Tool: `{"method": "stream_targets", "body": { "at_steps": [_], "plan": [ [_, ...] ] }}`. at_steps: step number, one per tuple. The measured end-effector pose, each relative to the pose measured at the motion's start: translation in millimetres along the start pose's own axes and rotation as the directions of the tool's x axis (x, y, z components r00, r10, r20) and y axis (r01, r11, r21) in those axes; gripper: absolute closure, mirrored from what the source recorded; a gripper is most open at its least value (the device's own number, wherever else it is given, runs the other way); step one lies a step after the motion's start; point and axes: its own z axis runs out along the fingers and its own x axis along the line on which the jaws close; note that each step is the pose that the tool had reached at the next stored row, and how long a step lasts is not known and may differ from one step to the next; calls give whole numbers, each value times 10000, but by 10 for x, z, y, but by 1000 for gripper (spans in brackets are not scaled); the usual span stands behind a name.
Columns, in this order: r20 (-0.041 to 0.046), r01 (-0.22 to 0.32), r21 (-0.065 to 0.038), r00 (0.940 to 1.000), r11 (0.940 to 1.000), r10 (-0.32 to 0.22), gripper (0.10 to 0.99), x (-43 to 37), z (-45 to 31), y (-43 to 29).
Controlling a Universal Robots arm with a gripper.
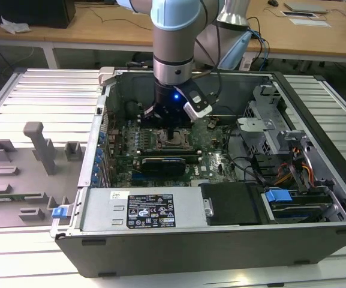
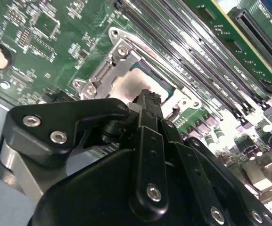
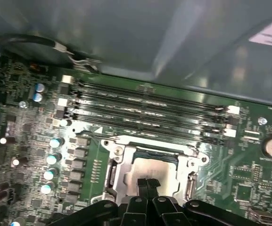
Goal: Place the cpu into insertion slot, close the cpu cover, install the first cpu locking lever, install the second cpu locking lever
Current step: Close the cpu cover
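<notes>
The insertion slot (image 1: pixel 175 141) sits mid-motherboard inside the open computer case. In both wrist views the cpu (image 3: pixel 151 165) (image 2: pixel 128 85) lies flat in it, its silver-grey top showing through the window of the cpu cover (image 3: pixel 124 153) (image 2: pixel 108 70), which lies around it. My gripper (image 3: pixel 147 181) (image 2: pixel 147 95) (image 1: pixel 171 127) hangs directly over the chip, its two black fingers pressed together with nothing visible between them. The tips are at or just above the chip's top; I cannot tell whether they touch. The gripper's body hides part of the socket.
Long memory slots (image 3: pixel 145 106) run beside the socket, with blue capacitors (image 3: pixel 51 160) on another side. A black expansion card (image 1: pixel 164 162), the power supply box (image 1: pixel 143 210) and cable bundles (image 1: pixel 280 165) crowd the case. A grey fixture plate (image 1: pixel 29 162) lies on the exterior view's left.
</notes>
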Motion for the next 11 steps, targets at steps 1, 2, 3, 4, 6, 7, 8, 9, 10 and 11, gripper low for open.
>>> {"method": "stream_targets", "body": {
  "at_steps": [1, 2, 3, 4, 6, 7, 8, 9, 10, 11],
  "plan": [
    [7, -175, 14, 9998, 9998, 175, 980, -15, 1, -2],
    [9, -277, 22, 9996, 9996, 277, 980, -16, -9, -2],
    [13, -340, 26, 9994, 9994, 340, 980, -18, -43, 0],
    [14, -368, 27, 9993, 9993, 368, 980, -18, -66, 1],
    [16, -438, 32, 9990, 9990, 438, 980, -22, -141, 4],
    [17, -462, 34, 9989, 9989, 462, 980, -23, -175, 5],
    [18, -478, 34, 9989, 9989, 478, 980, -24, -198, 6],
    [18, -491, 35, 9988, 9988, 491, 980, -25, -215, 7],
    [19, -500, 36, 9987, 9987, 500, 980, -25, -224, 7],
    [20, -505, 35, 9987, 9987, 505, 980, -26, -225, 7]
  ]
}}
